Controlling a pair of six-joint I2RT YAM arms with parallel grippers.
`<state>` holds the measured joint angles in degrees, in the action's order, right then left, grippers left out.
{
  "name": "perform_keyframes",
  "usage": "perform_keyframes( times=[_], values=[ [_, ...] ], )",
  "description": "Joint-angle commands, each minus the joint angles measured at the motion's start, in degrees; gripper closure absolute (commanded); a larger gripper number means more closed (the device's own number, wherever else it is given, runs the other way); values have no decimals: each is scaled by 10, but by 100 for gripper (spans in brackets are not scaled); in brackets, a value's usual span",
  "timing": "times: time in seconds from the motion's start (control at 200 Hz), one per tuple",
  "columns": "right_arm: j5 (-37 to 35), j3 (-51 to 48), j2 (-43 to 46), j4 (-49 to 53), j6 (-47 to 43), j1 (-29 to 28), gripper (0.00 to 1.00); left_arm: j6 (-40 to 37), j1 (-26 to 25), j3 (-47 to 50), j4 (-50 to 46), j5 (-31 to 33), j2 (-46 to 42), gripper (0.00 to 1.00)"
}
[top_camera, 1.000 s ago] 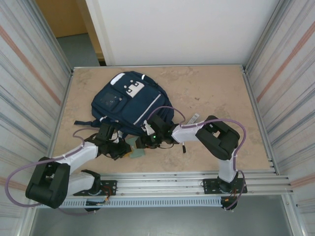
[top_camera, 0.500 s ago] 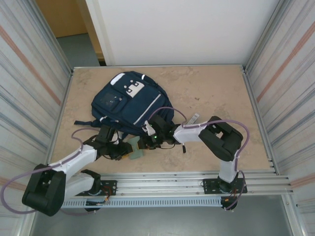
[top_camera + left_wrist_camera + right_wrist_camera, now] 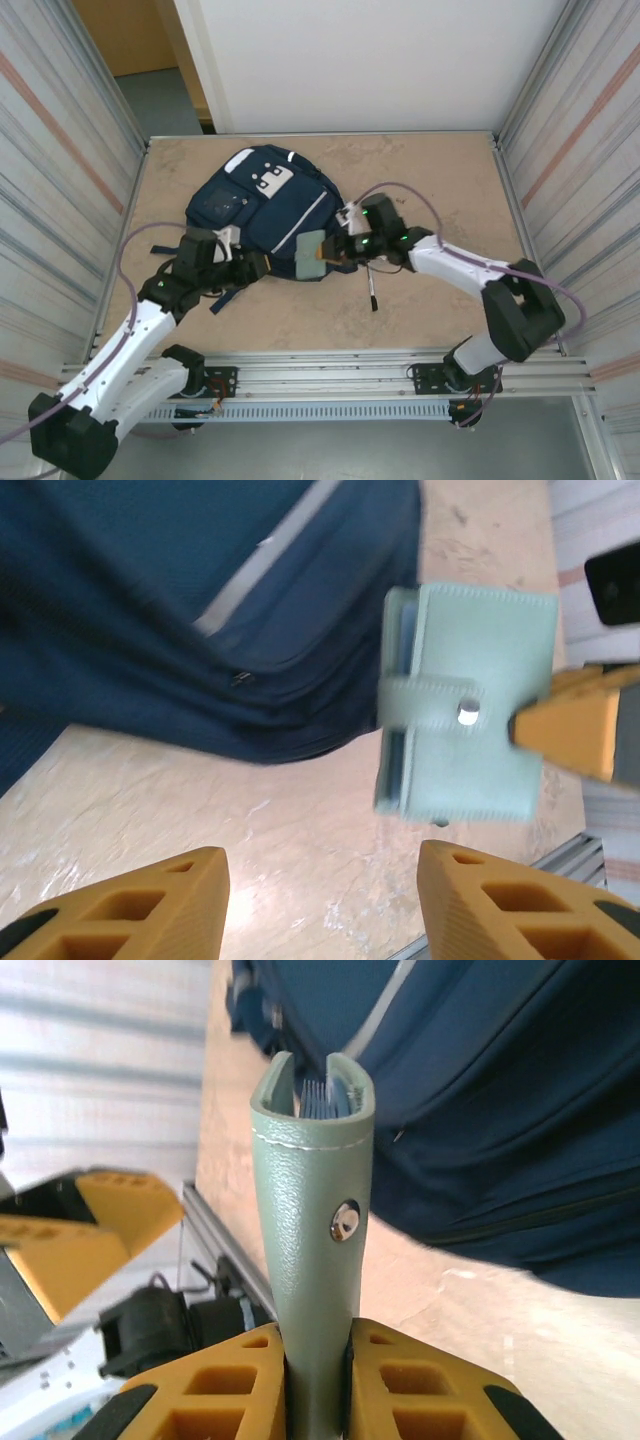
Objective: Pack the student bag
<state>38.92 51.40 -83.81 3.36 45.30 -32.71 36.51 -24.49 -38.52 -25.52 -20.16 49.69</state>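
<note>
Tabletop (image 3: 430, 190) bears the bag (image 3: 270, 215), seemingly unpacked. Beside it the right claw (image 3: 318, 1360) pinches a wallet (image 3: 305, 1230); left claw (image 3: 318, 900) gapes empty

A pale green wallet (image 3: 312, 256) with a snap; a dark pen (image 3: 373, 297) lies on the beige table (image 3: 440, 180).

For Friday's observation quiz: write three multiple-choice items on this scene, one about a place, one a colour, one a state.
1. Where is the wallet? A between the right fingers; B zipped inside the bag; C between the left fingers.
2. What colour is the bag? A red; B navy blue; C yellow.
3. How are the left fingers? A shut tight; B shut on the wallet; C open, empty.
Answers: 1 A, pinched in the right wrist view; 2 B, seen from above; 3 C, wide gap, nothing between.
</note>
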Motion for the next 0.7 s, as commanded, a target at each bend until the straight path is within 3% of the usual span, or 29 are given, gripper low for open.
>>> perform_keyframes(
  times=[0.0, 0.145, 0.271, 0.541, 0.697],
  values=[
    [11, -13, 80, 65, -35, 99, 81, -116, -44, -93, -5, 44, 81, 45],
    [37, -38, 147, 77, -24, 231, 81, -230, -128, -257, -112, 155, 255, 32],
    [41, -53, 196, 104, -36, 296, 81, -283, -157, -392, -207, 238, 401, 26],
    [37, -80, 266, 173, -87, 336, 80, -283, -157, -559, -293, 384, 612, 26],
    [67, -96, 267, 176, -93, 339, 80, -277, -162, -625, -326, 350, 675, 27]
  ],
)
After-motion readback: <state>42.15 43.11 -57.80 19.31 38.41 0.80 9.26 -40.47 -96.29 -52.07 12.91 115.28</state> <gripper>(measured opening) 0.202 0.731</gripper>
